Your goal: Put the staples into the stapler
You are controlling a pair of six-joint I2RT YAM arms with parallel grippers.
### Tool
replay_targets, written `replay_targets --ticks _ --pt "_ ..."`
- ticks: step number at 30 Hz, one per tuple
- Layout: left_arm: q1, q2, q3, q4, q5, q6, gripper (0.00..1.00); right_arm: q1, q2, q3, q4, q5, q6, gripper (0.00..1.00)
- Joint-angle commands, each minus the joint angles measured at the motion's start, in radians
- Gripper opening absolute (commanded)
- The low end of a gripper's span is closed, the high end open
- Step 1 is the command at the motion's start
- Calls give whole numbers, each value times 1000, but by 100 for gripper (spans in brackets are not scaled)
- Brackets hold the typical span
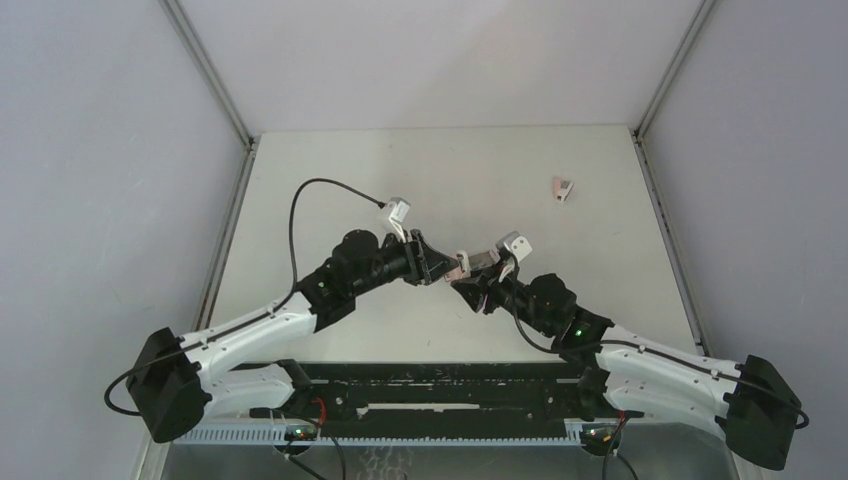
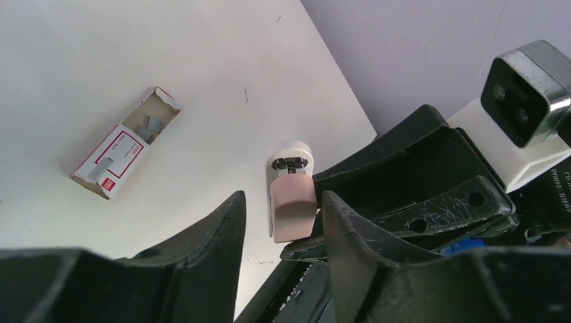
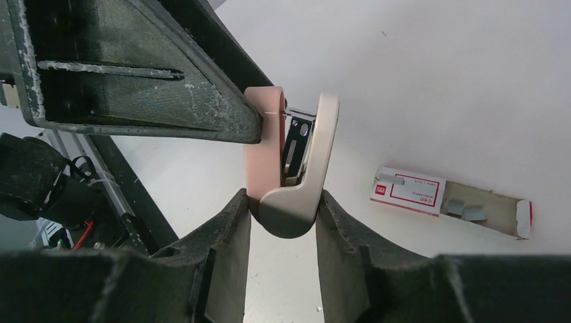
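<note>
Gripping stapler (image 3: 316,161) in my right claw (image 3: 281,202), clamped tight | left claw (image 2: 283,202) fingers apart, one touching stapler | staples (image 3: 464,210) in box (image 3: 411,192), lower right

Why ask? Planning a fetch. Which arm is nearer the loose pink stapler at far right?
Right. Right arm: left of the loose pink stapler, on its near side. Left arm: farther left.

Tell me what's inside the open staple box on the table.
A few short grey staple strips lie loose in the open end of the box. Its labelled top covers the rest, so anything farther in is hidden.
</note>
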Motion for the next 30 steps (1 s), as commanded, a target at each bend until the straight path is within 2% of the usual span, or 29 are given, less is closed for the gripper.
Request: replay_targets --ticks 1,9,11,15,16,17,19,20,22,24,26,30 --pt "-12 6 73 14 19 15 47 18 -6 25 67 25 -21 0" --pt "-20 25 80 12 37 15 43 31 -16 23 55 30 -22 0" --pt "-21 29 80 13 48 15 37 32 -20 23 54 35 -23 0" --pt "-22 22 70 29 76 24 17 29 -26 24 39 53 -22 0" --pt "-22 15 65 34 81 40 11 29 -33 27 28 59 -15 5" --pt "-22 5 61 30 81 53 3 28 -46 29 16 60 -9 26" --pt "-22 -26 50 7 73 137 0 29 -83 40 -28 56 9 56" --pt "-22 -46 41 5 71 182 0 28 -106 49 -60 53 19 64" --pt "-23 -88 7 18 69 281 0 26 -156 68 -128 46 42 71" --pt "-34 -114 -25 24 77 391 0 5 -184 96 -211 35 83 73" --pt "-53 -136 -50 26 78 476 0 -40 -187 133 -313 -2 148 70" --pt "-108 -156 -62 -7 31 597 0 -207 -159 187 -448 -248 285 59"
